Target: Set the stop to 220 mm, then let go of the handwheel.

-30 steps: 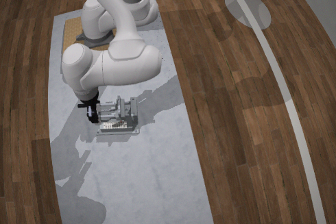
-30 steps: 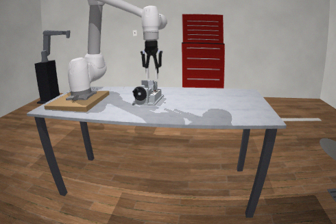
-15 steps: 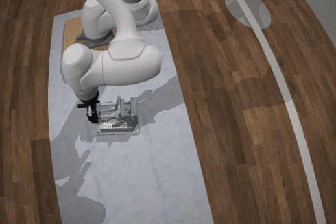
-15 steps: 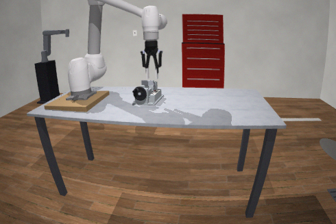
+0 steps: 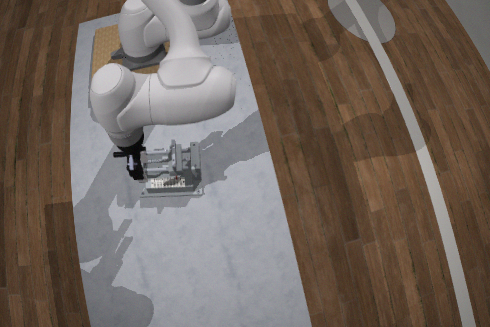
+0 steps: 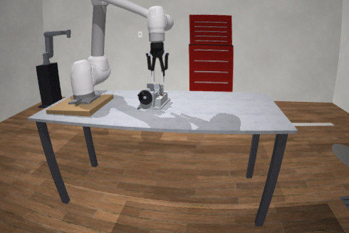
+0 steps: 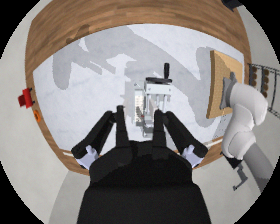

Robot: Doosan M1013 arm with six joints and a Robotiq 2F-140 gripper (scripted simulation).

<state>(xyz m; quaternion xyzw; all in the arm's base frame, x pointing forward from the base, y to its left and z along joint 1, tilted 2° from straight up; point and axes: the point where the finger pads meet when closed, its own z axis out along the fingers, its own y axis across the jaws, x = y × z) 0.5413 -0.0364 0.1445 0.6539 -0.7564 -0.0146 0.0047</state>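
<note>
The grey stop fixture (image 5: 196, 164) (image 7: 158, 89) stands on the table, with rods and a white graduated scale (image 5: 160, 183) (image 7: 138, 102) along one side. Its black handwheel (image 6: 144, 97) (image 7: 158, 80) is on the near end in the exterior view, with a crank handle standing out in the wrist view; in the top view I cannot make it out. A small red mark (image 5: 177, 177) shows at the scale, but the reading is too small to tell. My gripper (image 6: 159, 80) (image 7: 138, 103) is partly open and empty, pointing down above the fixture, clear of the handwheel.
The arm's base stands on a wooden board (image 5: 104, 44) (image 6: 68, 111) (image 7: 216, 75) at one end of the table (image 6: 214, 113). A red tool chest (image 6: 211, 67) stands behind the table. A black pedestal (image 6: 49, 83) with a small grey arm stands behind at the left.
</note>
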